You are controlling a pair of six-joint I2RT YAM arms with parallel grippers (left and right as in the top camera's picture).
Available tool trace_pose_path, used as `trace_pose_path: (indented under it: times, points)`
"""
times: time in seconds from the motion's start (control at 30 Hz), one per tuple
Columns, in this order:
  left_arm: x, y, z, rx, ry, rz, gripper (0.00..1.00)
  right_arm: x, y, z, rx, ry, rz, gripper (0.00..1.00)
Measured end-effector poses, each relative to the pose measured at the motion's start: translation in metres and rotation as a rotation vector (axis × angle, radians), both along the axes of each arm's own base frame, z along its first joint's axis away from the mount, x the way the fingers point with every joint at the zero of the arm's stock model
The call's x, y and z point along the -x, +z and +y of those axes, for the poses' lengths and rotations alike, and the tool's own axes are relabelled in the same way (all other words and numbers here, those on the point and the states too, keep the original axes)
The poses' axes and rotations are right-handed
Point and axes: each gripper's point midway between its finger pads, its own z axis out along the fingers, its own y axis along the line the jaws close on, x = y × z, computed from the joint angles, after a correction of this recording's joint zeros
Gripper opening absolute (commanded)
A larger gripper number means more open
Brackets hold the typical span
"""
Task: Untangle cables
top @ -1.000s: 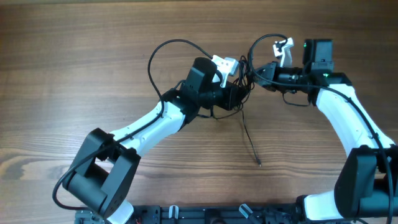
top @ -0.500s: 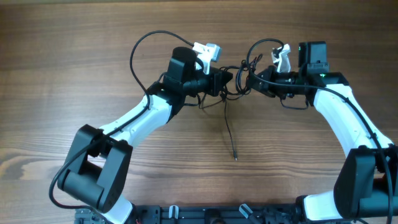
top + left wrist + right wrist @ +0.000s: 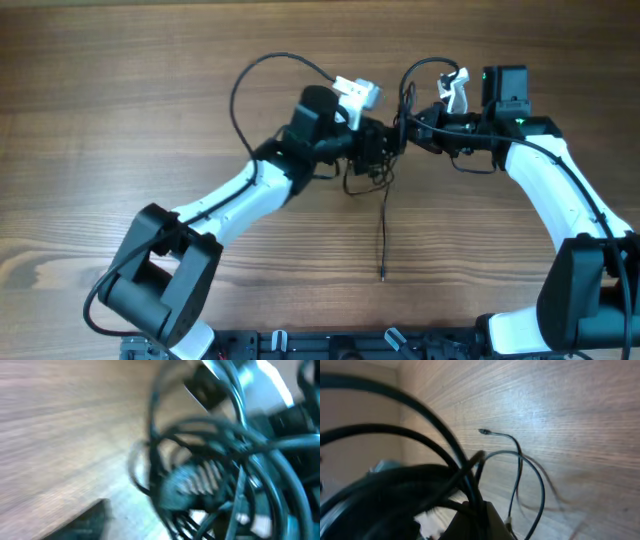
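Observation:
The cables (image 3: 366, 178) are a knotted black bundle hanging between my two grippers above the table, with one loose tail (image 3: 383, 235) running down to a small plug. My left gripper (image 3: 383, 142) is pressed up against the bundle. In the blurred left wrist view its jaws stand apart: one finger (image 3: 85, 521) sits far left and the cables (image 3: 210, 475) fill the space beside it. My right gripper (image 3: 413, 124) is shut on strands of the bundle. In the right wrist view its gripper (image 3: 484, 519) pinches dark cords, and a thin loop (image 3: 532, 480) hangs above the wood beyond.
Thicker black arm cables (image 3: 425, 66) arch over the left arm (image 3: 262, 72) and above the right wrist. The wooden table (image 3: 120, 120) spreads out on all sides. The arm bases stand at the near edge (image 3: 330, 345).
My left arm pulled left with the bundle, then swung back right toward the right gripper, and its jaws have opened. The loose tail shifted with it. The right gripper held its place.

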Motion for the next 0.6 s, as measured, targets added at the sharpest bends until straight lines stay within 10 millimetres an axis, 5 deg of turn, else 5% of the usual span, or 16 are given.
trace_pose_path:
  times: [0.23, 0.37, 0.47, 0.53, 0.6]
  points:
    - [-0.049, -0.005, 0.067, 0.11, 0.291, 0.259, 1.0, -0.006, -0.01, -0.01, 0.007, -0.183, 0.157, 0.04]
    - [-0.058, -0.007, 0.082, 0.197, 0.409, 0.422, 0.98, -0.011, -0.017, -0.02, 0.045, -0.273, 0.197, 0.04]
    - [-0.055, -0.006, 0.077, 0.22, 0.418, 0.464, 0.92, -0.013, -0.021, -0.026, 0.075, -0.307, 0.198, 0.04]
    - [-0.048, 0.002, 0.058, 0.235, 0.365, 0.431, 0.71, -0.015, -0.023, -0.029, 0.094, -0.326, 0.199, 0.04]
    - [-0.036, 0.014, 0.033, 0.24, 0.281, 0.363, 0.65, -0.015, -0.024, -0.03, 0.102, -0.332, 0.197, 0.04]
